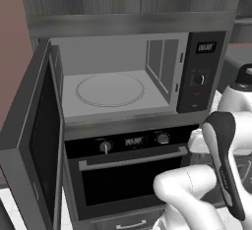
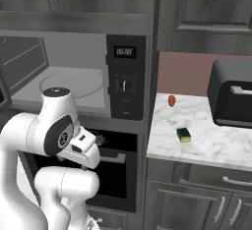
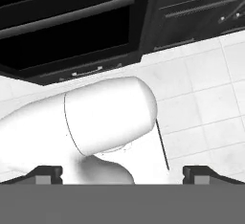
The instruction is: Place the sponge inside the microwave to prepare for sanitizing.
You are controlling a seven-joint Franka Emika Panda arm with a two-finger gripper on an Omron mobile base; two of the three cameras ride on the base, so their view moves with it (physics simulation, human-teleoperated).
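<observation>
The microwave [image 1: 118,81] stands door-open, its display [image 2: 125,52] showing digits too blurred to read. The sponge [image 2: 184,135] lies on the counter [image 2: 216,143]. The tool [image 3: 122,175] is spread, holding nothing.

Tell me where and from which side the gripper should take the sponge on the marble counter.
Come from above and close on the yellow sides of the sponge. It lies flat on the counter, green scouring face up, a low block with free space all round. The open gripper looks wide enough, I judge.
</observation>
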